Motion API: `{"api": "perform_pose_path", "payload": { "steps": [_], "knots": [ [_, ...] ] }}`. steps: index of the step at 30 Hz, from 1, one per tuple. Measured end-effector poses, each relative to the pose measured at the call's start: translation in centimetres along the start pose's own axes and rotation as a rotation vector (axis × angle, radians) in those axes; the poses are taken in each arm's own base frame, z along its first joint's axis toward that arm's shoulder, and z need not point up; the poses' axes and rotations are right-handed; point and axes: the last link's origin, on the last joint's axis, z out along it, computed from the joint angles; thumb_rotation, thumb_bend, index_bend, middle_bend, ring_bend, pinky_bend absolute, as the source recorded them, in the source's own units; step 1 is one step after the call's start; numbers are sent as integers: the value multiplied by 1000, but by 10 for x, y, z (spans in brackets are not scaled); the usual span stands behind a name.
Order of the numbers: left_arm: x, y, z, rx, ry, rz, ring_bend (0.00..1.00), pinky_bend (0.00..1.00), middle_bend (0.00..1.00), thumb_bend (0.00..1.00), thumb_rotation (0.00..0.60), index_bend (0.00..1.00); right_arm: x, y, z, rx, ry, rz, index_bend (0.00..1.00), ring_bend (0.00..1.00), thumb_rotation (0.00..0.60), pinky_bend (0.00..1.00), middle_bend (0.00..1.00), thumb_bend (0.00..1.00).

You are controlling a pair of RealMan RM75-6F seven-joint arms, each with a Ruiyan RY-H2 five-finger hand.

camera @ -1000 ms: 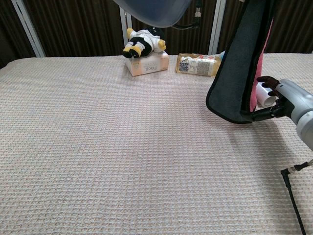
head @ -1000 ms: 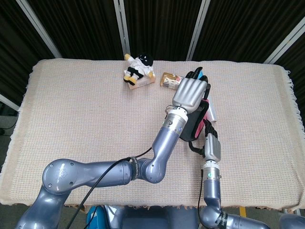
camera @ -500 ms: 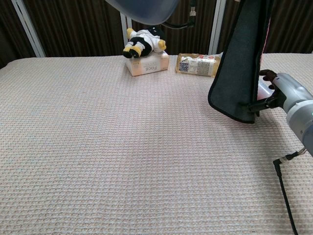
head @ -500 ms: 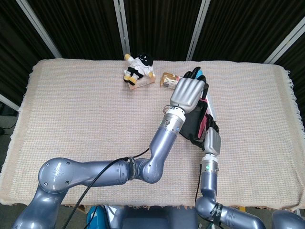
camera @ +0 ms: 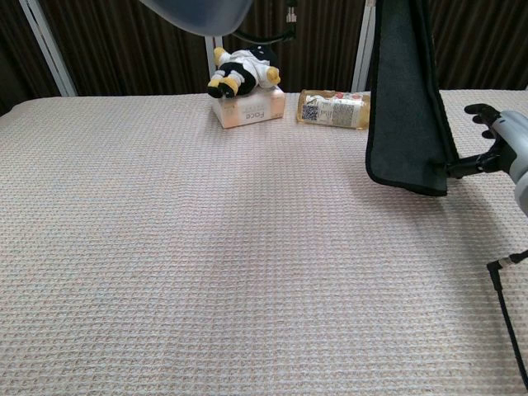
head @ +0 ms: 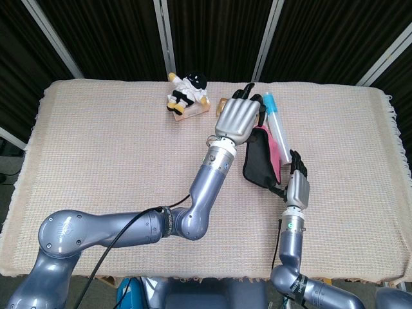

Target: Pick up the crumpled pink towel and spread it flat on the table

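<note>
The towel (head: 261, 158), dark grey on one face and pink on the other, hangs in the air over the right half of the table. My left hand (head: 239, 119) grips its top edge from above, fingers pointing away from me. In the chest view the towel (camera: 408, 91) drops as a tall dark sheet from the top of the frame, and the left hand is out of that frame. My right hand (head: 297, 185) sits low to the right and holds the towel's lower corner. The chest view shows this hand (camera: 499, 142) with its thumb on that corner.
A plush toy (head: 188, 90) sits on a pink box (camera: 247, 107) at the back centre, with a snack packet (camera: 334, 109) beside it. A clear tube with a blue cap (head: 275, 122) lies behind the towel. A beige woven cloth (head: 103, 148) covers the table.
My left hand has carried the towel's top leftward and farther back. My right hand has moved right with the lower corner, drawing the towel wider and uncovering the tube.
</note>
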Motion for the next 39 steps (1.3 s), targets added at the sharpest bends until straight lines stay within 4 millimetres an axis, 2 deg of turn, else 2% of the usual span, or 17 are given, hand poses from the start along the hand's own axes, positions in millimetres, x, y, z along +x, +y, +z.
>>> {"api": "perform_pose_path", "payload": {
  "steps": [5, 7, 14, 21, 26, 33, 39],
  "knots": [
    [3, -7, 1, 13, 5, -1, 54, 148, 268, 580, 600, 691, 5, 6, 0, -4, 6, 3, 166, 0, 600, 0, 0, 313],
    [2, -9, 0, 14, 2, 2, 54, 148, 268, 581, 600, 691, 5, 9, 1, -9, 0, 3, 193, 0, 600, 0, 0, 318],
    [-3, -10, 0, 7, -12, 6, 54, 149, 268, 580, 600, 691, 3, 13, 4, -15, -15, 0, 213, 0, 600, 0, 0, 328],
    [-5, -8, -1, -25, -24, 3, 54, 149, 268, 580, 600, 692, 6, 6, 12, 6, 3, 7, 213, 0, 600, 0, 0, 339],
    [-5, -11, 0, -30, -24, 2, 54, 149, 268, 580, 600, 693, 11, 4, 16, 13, 16, 10, 219, 0, 600, 0, 0, 394],
    [-4, -11, 0, -30, -21, 7, 54, 149, 268, 580, 600, 692, 13, 11, 16, -2, 9, 12, 314, 0, 600, 0, 1, 508],
    [1, -11, 0, -32, -11, 6, 54, 149, 268, 581, 600, 693, 14, 14, 16, -6, 7, 24, 326, 0, 600, 0, 4, 518]
  ]
}}
